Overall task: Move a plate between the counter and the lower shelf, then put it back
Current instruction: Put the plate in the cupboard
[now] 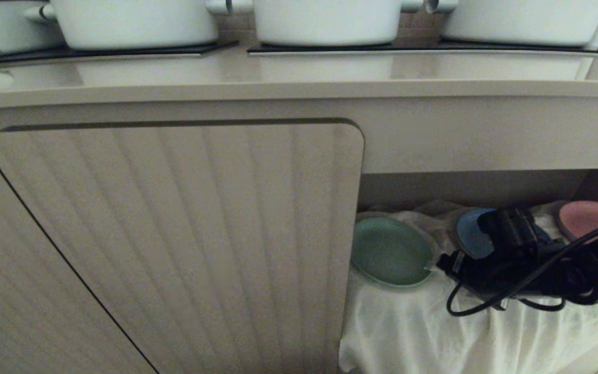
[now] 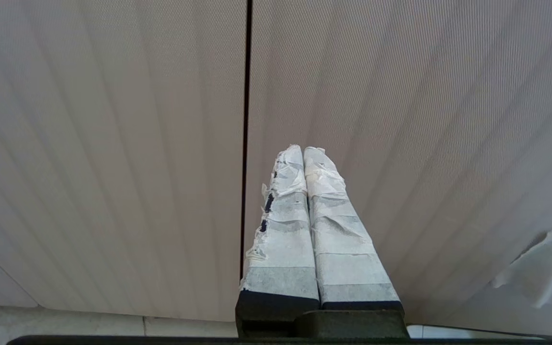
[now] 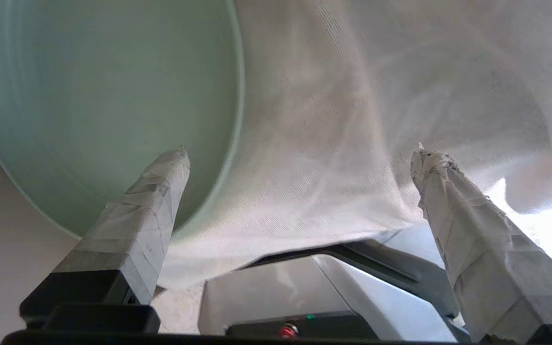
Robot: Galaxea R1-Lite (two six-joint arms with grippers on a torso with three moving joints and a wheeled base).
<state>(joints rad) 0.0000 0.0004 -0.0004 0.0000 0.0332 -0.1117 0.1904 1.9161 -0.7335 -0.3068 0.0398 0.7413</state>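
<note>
Mint-green plastic is what we're after, and the plate (image 1: 391, 251) sits flat on the white cloth (image 1: 413, 322) draped over the lower shelf (image 1: 478, 189), right at the shelf's left end next to the ribbed cabinet door (image 1: 174, 244). So it's down below right now, not on the desk (image 1: 299, 72), where only the white pots (image 1: 133, 21) stand on the black hob panels.

Our right hand (image 1: 433, 268) is reaching into the shelf, just beside the plate's right rim. In the right wrist view its taped fingers (image 3: 158, 189) are spread wide with nothing between them; one finger hangs over the plate's edge and the other over bare cloth. Looks to us like that's a straddle set-up, so the low rim can end up between the pads, though we can't tell if either finger actually touches the plate.

Relative to the plate, the blue plate (image 1: 469, 234) is next along the shelf, partly hidden behind our arm, and the pink plate (image 1: 587, 218) is further still. Keeping them spaced out probably leaves room to come in sideways.

Our left hand (image 2: 303, 153) is parked facing the cabinet door, fingers pressed together, holding nothing.

Whatever comes next, that wrinkly cloth could snag.
</note>
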